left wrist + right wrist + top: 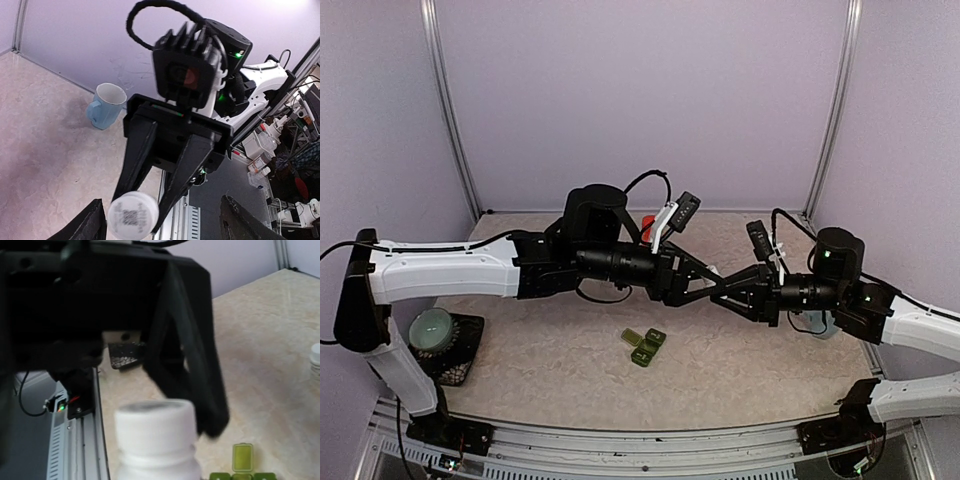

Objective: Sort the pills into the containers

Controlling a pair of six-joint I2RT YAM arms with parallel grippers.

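Top external view places the containers on the tabletop, just near-side of the meeting arms, one lid lying open; I judge the strip light, stiff and apt to skid, best pinched across its narrow sides. Right pincer is clamped on a white bottle; left pincer stands wide before its cap.

Arms meeting nose to nose over the table

Left gripper and right gripper meet tip to tip up and right of the green containers; a pale green cup sits far left of them.
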